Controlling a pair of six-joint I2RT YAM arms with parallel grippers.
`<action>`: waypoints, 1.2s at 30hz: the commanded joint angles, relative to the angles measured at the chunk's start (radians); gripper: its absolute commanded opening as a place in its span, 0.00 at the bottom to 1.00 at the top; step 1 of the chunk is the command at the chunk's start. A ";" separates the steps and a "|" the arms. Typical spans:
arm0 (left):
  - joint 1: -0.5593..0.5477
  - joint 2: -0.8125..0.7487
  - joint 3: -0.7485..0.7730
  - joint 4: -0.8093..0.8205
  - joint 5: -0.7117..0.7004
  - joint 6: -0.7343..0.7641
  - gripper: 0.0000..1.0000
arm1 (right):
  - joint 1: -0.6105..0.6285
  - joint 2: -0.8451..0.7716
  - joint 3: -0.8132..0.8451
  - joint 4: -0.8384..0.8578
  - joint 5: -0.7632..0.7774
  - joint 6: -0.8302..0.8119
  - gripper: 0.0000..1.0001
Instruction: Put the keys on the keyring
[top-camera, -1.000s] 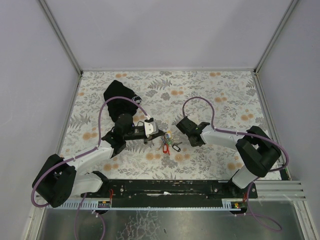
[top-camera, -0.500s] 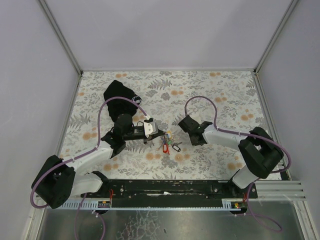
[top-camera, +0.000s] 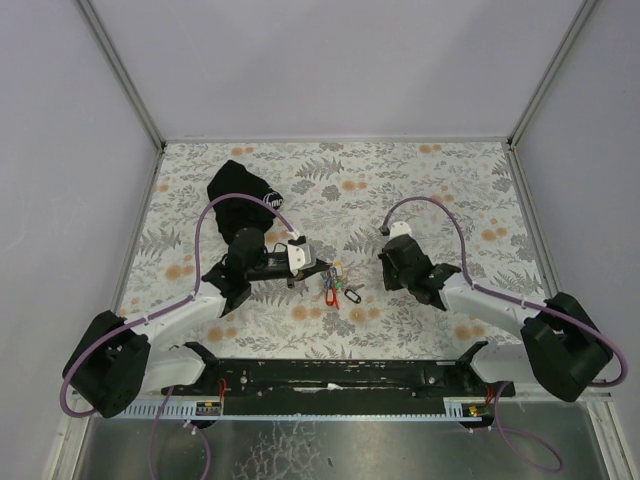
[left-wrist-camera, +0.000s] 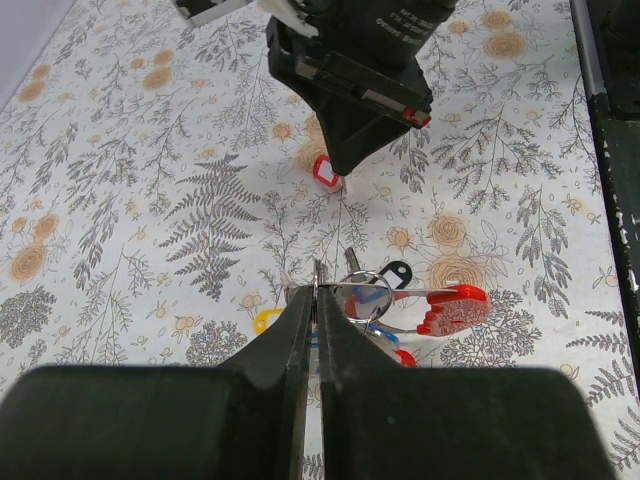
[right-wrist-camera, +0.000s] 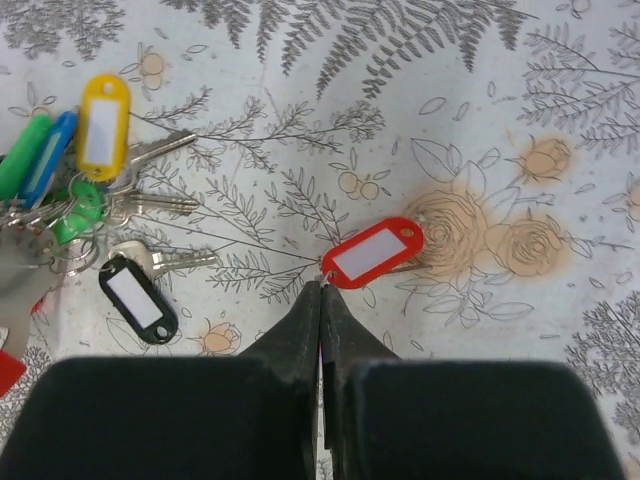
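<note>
My left gripper (top-camera: 321, 268) (left-wrist-camera: 315, 292) is shut on the silver keyring (left-wrist-camera: 362, 290), well above the table. A bunch of keys (top-camera: 336, 285) hangs on the ring, with yellow (right-wrist-camera: 103, 118), green (right-wrist-camera: 25, 155) and blue (right-wrist-camera: 52, 150) tags and a red foot-shaped fob (left-wrist-camera: 455, 308). A black-tagged key (right-wrist-camera: 132, 298) lies beside the bunch. My right gripper (top-camera: 388, 278) (right-wrist-camera: 321, 286) points down at the table to the right of the bunch. It is shut on the small ring of a red-tagged key (right-wrist-camera: 372, 252) (left-wrist-camera: 325, 170), which rests on the cloth.
A black cloth pouch (top-camera: 238, 190) with a white logo lies at the back left, behind the left arm. The floral tablecloth (top-camera: 450, 190) covers the table. Grey walls close three sides, and a black rail (top-camera: 340, 375) runs along the near edge.
The right arm has swung so its elbow sits lower and further right. Its gripper has tipped down. The left gripper and the key bunch have not moved.
</note>
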 joint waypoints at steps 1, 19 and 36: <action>0.007 -0.027 -0.005 0.101 -0.007 -0.012 0.00 | -0.025 -0.083 -0.105 0.309 -0.151 -0.090 0.00; 0.008 -0.028 -0.016 0.129 -0.012 -0.023 0.00 | -0.030 -0.075 -0.448 1.063 -0.218 -0.176 0.00; 0.007 -0.037 -0.022 0.141 -0.029 -0.025 0.00 | -0.030 -0.495 -0.223 0.038 -0.490 0.039 0.00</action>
